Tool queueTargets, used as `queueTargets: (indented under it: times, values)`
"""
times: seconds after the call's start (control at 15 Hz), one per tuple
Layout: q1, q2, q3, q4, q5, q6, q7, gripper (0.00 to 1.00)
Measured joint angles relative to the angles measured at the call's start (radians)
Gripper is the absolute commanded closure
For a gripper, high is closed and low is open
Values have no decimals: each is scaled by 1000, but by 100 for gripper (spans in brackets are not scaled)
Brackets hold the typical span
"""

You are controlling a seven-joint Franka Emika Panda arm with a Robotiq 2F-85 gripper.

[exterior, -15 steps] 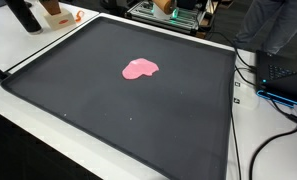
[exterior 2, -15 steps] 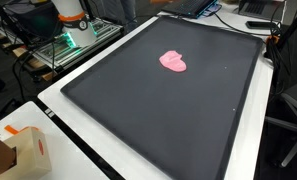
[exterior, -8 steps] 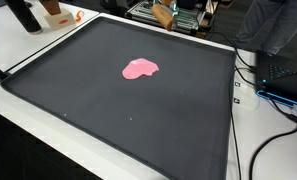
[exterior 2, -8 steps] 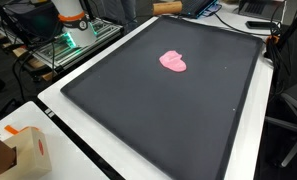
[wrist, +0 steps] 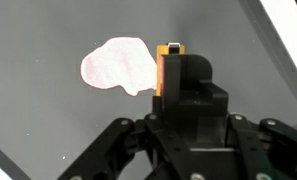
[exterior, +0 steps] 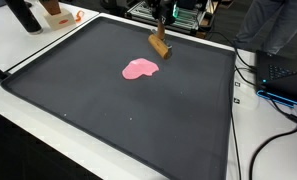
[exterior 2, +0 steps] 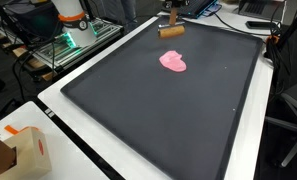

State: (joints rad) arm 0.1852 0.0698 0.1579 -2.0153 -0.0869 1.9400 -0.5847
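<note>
In an exterior view the arm comes down from the top edge, almost vertical, and the gripper (exterior: pixel 160 38) pinches a wooden roller (exterior: pixel 160 47) at its upper end. The roller hangs tilted over the far part of the black mat (exterior: pixel 98 105), just beyond the pink patch (exterior: pixel 140 69), which lies flat near the middle of the mat; I cannot tell if the roller's lower end touches the mat. The mat lies on a white table (exterior: pixel 23 112). In the other-angle exterior view the gripper (exterior 2: pixel 172 22) is again at the top of the picture and the roller (exterior 2: pixel 171 31) lies more level under it, close to the far edge of the mat (exterior 2: pixel 158 115) and apart from the pink patch (exterior 2: pixel 173 61). In the wrist view the camera looks straight down. The dark fingers are pressed on the roller (wrist: pixel 169 65) from both sides – the roller stands in the middle, its far end next to the edge of the pink patch (wrist: pixel 113 65).
</note>
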Motion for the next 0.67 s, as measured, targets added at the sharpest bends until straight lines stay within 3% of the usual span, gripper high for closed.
queueTargets:
  times: [0.67]
  values:
    - [-47, 95, -1, -13, 12, 93, -31, 77]
